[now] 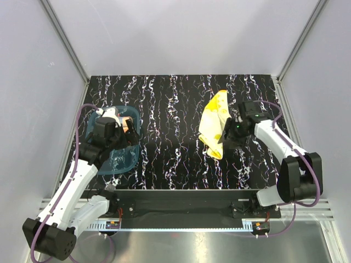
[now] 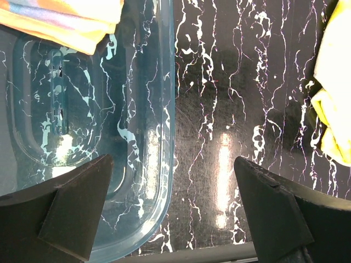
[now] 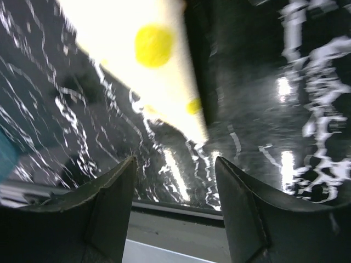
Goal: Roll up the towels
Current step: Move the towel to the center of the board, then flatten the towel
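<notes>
The yellow towel (image 1: 214, 123) with cream areas lies bunched in a long strip on the right half of the black marbled table. My right gripper (image 1: 226, 141) hovers at its right side near its lower end. In the right wrist view that towel (image 3: 142, 55) lies above the right gripper (image 3: 175, 161), which is open with only table between its fingers. The orange-pink towel (image 1: 129, 119) sits in the far end of the teal tray (image 1: 118, 161), mostly hidden by my left arm. The left gripper (image 2: 173, 161) hangs wide open over the tray's right rim (image 2: 167, 137), below the orange-pink towel (image 2: 66, 19).
The table's front edge and metal rail (image 3: 181, 219) lie on my side of the right fingertips. White enclosure walls stand on the left, back and right. Bare marbled surface (image 1: 170, 131) separates the tray from the yellow towel, whose edge (image 2: 334, 93) shows in the left wrist view.
</notes>
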Robot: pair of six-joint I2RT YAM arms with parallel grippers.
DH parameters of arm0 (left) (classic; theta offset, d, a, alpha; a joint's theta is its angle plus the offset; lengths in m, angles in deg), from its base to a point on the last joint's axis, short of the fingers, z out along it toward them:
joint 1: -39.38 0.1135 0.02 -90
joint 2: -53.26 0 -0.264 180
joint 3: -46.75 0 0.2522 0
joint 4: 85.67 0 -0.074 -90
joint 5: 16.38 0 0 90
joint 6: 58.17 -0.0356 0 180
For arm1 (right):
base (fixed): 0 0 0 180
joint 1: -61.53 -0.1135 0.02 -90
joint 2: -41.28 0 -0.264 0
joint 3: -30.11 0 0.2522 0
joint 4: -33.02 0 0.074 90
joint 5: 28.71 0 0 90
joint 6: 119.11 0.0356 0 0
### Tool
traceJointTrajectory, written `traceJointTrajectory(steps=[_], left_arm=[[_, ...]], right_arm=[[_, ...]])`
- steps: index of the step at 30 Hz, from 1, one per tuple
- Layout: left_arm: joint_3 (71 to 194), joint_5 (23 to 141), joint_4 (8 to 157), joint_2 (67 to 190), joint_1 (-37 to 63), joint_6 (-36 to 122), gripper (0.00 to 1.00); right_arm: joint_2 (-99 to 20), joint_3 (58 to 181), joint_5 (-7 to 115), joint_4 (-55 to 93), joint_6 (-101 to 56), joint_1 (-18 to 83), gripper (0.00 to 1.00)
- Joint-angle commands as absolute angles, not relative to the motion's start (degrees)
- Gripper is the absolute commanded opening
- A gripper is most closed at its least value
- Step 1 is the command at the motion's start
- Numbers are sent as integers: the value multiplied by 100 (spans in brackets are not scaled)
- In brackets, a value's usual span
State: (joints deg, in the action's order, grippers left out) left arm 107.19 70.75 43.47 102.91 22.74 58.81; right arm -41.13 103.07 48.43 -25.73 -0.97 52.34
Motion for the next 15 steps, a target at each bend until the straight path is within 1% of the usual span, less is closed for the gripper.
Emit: traceJointTrajectory(steps=[1,5,9,11,13,15], left_arm=[[10850,6940,4550,10309,2225,5785,99],[10850,6931,4550,10292,2216,5785,99],[10867,6949,4550,10292,2216,5767,99],[10876,6940,4532,10300,2216,5750,99],[10876,6931,4524,10300,2216,5749,99],[10876,6923,4524,10274,2216,5758,99]], right_arm=[[-4195,10110,5188,-2310,164,4757,67],[-4362,9881,5513,-2284,357,4405,68],[-4616,9819,5786,-2170,700,3572,68],[-4844,9994,5918,-2195,859,3236,66],[-4977,10317,6435,-2336,999,2825,64],[-5196,10530,6769,-2494,1043,2629,63]])
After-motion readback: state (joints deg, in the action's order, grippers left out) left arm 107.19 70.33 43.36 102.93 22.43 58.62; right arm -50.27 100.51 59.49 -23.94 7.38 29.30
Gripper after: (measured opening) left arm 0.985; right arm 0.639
